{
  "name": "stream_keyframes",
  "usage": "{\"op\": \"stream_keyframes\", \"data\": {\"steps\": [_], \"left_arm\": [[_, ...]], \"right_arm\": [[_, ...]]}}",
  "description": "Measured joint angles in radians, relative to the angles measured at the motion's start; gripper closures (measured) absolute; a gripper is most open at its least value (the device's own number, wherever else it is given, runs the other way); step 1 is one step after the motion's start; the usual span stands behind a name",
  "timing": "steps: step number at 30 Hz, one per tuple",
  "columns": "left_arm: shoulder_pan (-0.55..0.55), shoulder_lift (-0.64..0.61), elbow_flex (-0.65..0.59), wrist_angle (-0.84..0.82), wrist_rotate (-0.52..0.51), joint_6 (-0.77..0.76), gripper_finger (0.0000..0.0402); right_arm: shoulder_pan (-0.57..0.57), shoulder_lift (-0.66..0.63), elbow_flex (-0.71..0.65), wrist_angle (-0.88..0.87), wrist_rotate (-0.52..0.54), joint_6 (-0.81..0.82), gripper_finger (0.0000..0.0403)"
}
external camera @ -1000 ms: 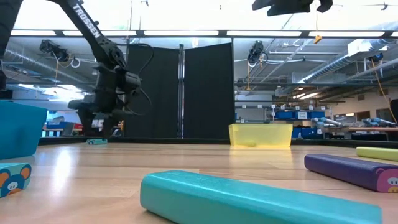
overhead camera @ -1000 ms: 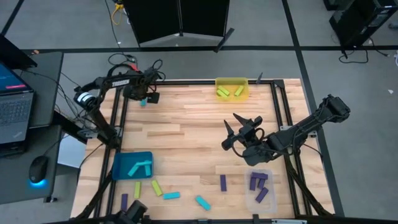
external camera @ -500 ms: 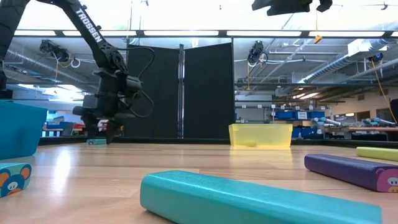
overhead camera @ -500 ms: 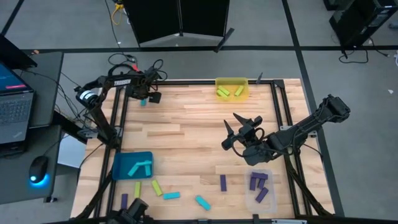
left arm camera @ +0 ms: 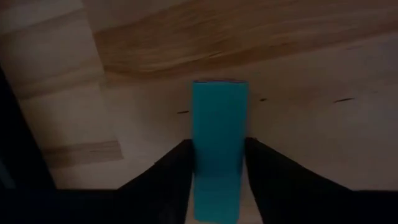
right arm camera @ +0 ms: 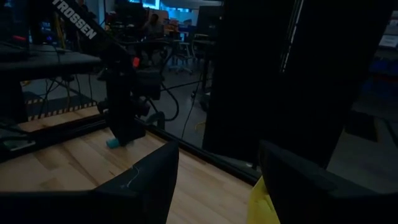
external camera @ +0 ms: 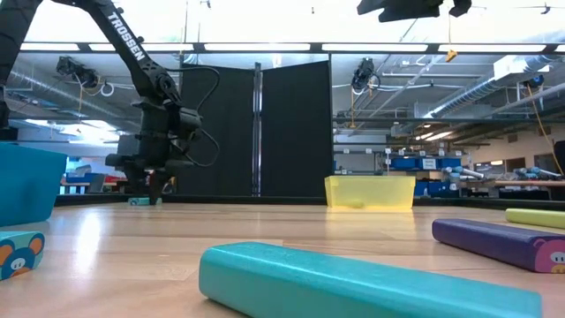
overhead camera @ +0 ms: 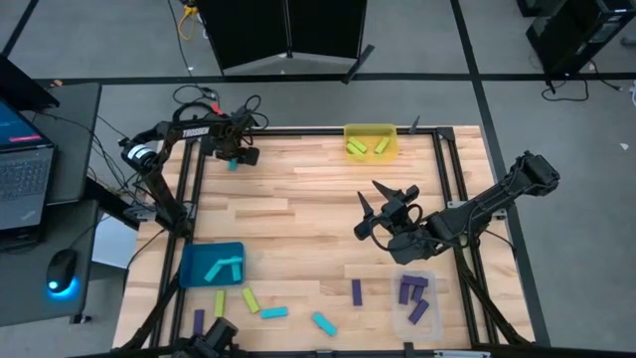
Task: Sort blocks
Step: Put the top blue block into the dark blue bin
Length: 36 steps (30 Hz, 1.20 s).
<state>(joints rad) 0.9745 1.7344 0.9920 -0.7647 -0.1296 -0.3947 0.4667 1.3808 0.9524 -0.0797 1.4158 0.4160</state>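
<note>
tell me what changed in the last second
The left end effector came down over the cyan block at the table's far left corner, and its fingers closed in against the block's sides. The block still lies on the wood. The right end effector stayed open above the middle; bins and other blocks unmoved.

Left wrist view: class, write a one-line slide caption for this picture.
The left tool straddles a cyan block lying on the wooden table, one finger on each side.
</note>
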Motion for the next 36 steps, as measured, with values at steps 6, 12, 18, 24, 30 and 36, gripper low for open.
{"op": "stream_keyframes", "data": {"steps": [6,12,18,24,30,36], "left_arm": [[-0.001,-0.001,0.0,-0.013,-0.002,0.022,0.0301],[-0.015,-0.018,-0.005,-0.014,-0.018,0.067,0.0301],[-0.07,-0.136,-0.005,-0.026,-0.022,0.107,0.0301],[-0.177,-0.334,-0.003,-0.157,0.013,0.18,0.0301],[-0.363,-0.523,-0.003,-0.476,0.079,0.182,0.0301],[-0.666,-0.662,-0.003,-0.704,0.228,0.076,0.0301]], "right_arm": [[0.0,0.0,0.0,0.017,0.0,-0.02,0.017],[0.002,0.0,0.0,0.061,0.0,-0.071,0.017],[0.003,0.0,0.0,0.064,0.0,-0.078,0.017],[0.003,0.0,0.0,0.064,0.0,-0.078,0.017],[-0.001,0.0,0.0,0.064,0.0,-0.078,0.017],[-0.006,0.0,0.0,0.064,0.0,-0.072,0.0169]]}}
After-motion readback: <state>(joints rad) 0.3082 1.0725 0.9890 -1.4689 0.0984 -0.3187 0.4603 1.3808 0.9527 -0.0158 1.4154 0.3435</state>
